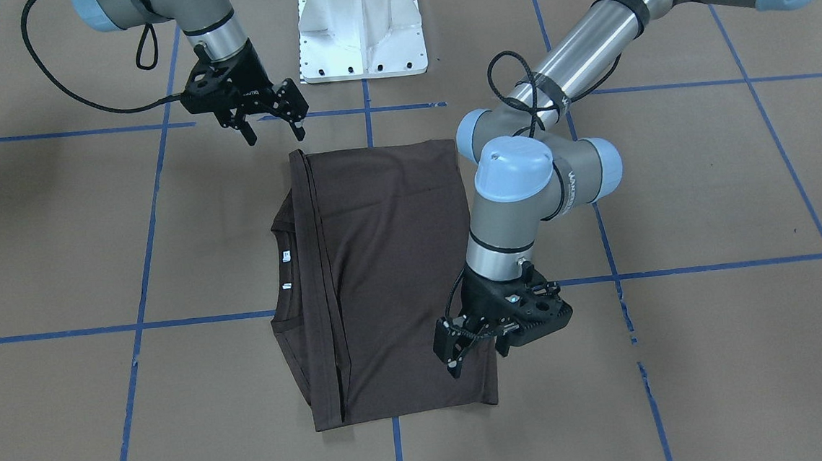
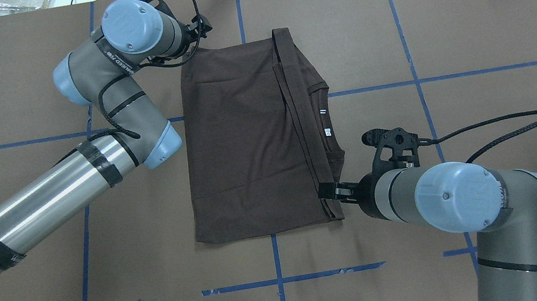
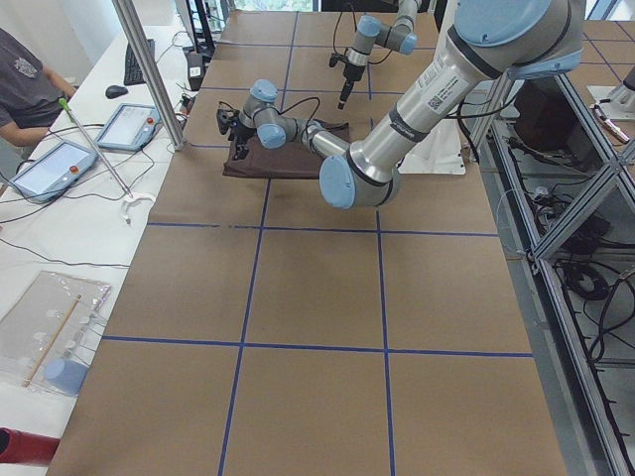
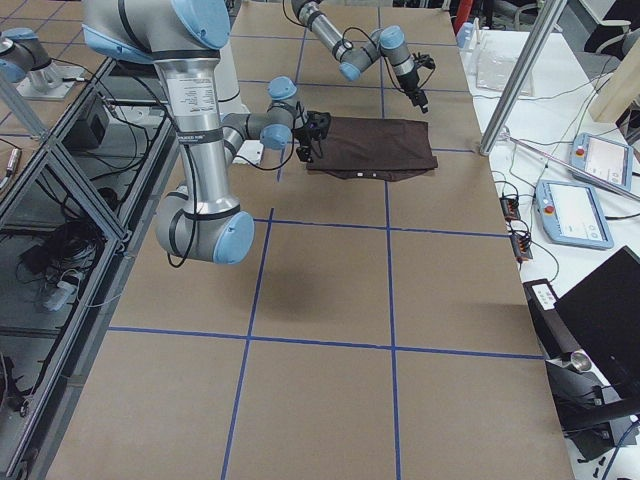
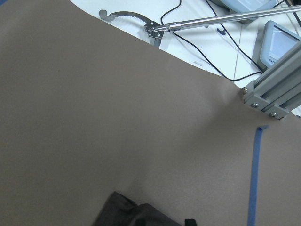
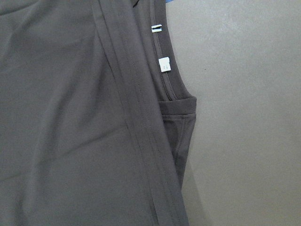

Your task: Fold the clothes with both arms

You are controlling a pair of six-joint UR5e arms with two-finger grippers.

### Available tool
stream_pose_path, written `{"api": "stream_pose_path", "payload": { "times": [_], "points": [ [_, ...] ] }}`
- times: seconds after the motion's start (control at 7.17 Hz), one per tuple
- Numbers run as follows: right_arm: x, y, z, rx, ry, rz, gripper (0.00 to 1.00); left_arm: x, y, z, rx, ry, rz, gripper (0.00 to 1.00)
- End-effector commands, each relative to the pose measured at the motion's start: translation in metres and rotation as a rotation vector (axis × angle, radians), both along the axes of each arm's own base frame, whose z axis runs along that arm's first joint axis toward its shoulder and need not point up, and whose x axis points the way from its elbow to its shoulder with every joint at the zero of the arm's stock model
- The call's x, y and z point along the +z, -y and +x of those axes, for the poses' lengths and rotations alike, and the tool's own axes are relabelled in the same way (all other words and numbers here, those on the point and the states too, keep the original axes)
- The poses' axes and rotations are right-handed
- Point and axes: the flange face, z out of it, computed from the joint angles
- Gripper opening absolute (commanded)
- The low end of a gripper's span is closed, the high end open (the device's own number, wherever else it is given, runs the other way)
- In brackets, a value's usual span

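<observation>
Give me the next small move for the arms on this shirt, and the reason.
Probably move the left gripper back away from the T-shirt's far corner. Both it and the right gripper look open and empty, the shirt lies flat with its hem folded over near the collar, and the left gripper hangs over that corner; with nothing held, it can back away.

Brown table (image 1: 705, 188) gridded with blue tape lines (image 1: 661, 86) — white bench (image 3: 99, 248) with tablets (image 3: 55, 167) alongside.

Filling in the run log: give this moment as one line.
shirt: folded, flat on table | left gripper: open, by far corner | right gripper: open, by near corner | held: nothing
</observation>
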Motion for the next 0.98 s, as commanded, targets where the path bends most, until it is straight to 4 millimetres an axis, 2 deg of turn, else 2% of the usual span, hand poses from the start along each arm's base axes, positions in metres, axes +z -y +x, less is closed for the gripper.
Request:
{"api": "stream_pose_path", "payload": {
  "times": [0.0,0.14,0.42,0.7,0.84],
  "points": [
    [-0.025,0.013,-0.024,-0.136,-0.234,0.107,1.0,-0.015,-0.056,-0.059,0.072,0.071,0.035,1.0],
    [-0.028,0.018,-0.035,-0.172,-0.29,0.129,1.0,-0.023,-0.069,-0.071,0.073,0.068,0.038,1.0],
    [-0.021,0.03,-0.059,-0.289,-0.393,0.21,1.0,-0.032,-0.076,-0.076,0.072,0.051,0.052,1.0],
    [-0.02,0.026,-0.075,-0.372,-0.372,0.152,1.0,-0.035,-0.079,-0.076,0.075,0.044,0.055,1.0],
    [-0.021,0.027,-0.076,-0.413,-0.357,0.108,1.0,-0.035,-0.079,-0.076,0.074,0.043,0.053,1.0]
  ]
}}
